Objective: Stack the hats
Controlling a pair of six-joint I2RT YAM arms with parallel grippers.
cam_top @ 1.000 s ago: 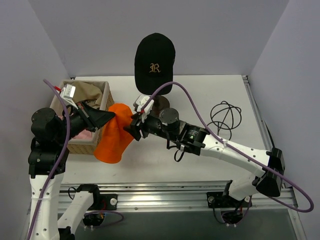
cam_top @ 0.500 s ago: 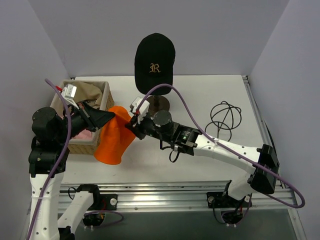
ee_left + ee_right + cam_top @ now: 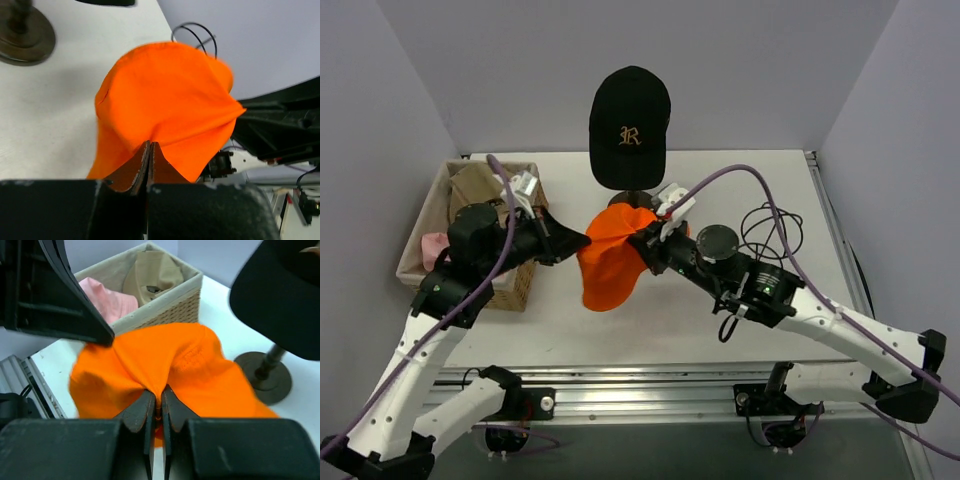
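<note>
Left tool (image 3: 580,240) pinches the orange hat (image 3: 608,268) at its nine o'clock edge, right tool (image 3: 648,243) at three. It sags mid-bench (image 3: 740,180): soft, light, best gripped by the rim. Black cap (image 3: 629,125) perched at twelve.

**Legible markings.** We read one mark only: an ornate gold letter "R", embroidered on the front panel of the black cap (image 3: 629,120), which stands at 12 o'clock on the table (image 3: 720,180) in the top view. In the right wrist view, the tan cap (image 3: 150,270) lies in the basket (image 3: 175,310) at 11 o'clock and bears a small dark mark too small for us to read. The orange hat (image 3: 170,365) shows a stitched patch of its own colour, which we cannot read.
</note>
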